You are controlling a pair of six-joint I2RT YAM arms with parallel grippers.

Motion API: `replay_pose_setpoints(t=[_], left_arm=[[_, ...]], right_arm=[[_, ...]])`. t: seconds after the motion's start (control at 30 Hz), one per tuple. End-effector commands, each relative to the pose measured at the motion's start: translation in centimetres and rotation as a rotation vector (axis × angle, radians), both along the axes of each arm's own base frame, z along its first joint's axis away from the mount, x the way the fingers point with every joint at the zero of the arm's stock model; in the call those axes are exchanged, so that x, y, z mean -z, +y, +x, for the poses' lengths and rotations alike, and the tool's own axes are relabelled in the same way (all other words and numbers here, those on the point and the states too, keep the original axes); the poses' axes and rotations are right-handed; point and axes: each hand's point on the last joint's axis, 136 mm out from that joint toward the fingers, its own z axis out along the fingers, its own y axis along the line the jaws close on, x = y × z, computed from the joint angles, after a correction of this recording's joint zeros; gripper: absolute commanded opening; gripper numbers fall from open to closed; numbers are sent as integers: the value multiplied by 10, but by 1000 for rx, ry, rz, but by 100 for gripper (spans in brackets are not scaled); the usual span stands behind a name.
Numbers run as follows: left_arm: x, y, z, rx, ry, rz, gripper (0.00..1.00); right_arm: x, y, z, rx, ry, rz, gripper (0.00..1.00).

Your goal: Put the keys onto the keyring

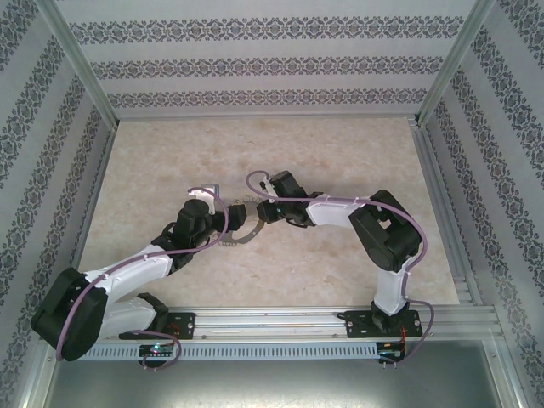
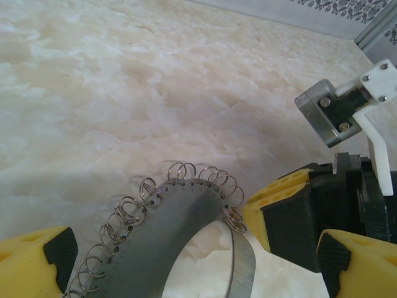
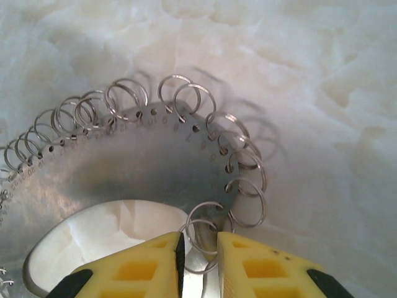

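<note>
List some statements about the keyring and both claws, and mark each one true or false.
1. The right claw pinches a wire loop at the keyring's edge. True.
2. The left claw is shut tight. False: its jaws stand wide, with the keyring between them.
3. The keyring's rim is bare. False: many small wire loops fringe its outer edge.
4. The table has a pale marbled surface. True.
</note>
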Motion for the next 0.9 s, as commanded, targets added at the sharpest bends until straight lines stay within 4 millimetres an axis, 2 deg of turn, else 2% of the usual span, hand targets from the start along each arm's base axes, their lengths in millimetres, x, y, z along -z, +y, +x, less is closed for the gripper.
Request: replay_pose_setpoints(t=[0.0,0.23,0.63,0.87], left_arm=[[-9,-4,-1,4,-9,-25,100],[-9,-3,-1,2,-14,-23,100],[-15,-1,-2,-4,-23,-24,100],[-16,-3,-1,0,-23,-27,100]], right_arm=[[4,-1,3,-14,-1,-22,26],[7,-4,-8,-47,-23,-60,35],[19,6,-11,-105,-36,-131,37],[20,4,-2,-75,-59,-164,34]])
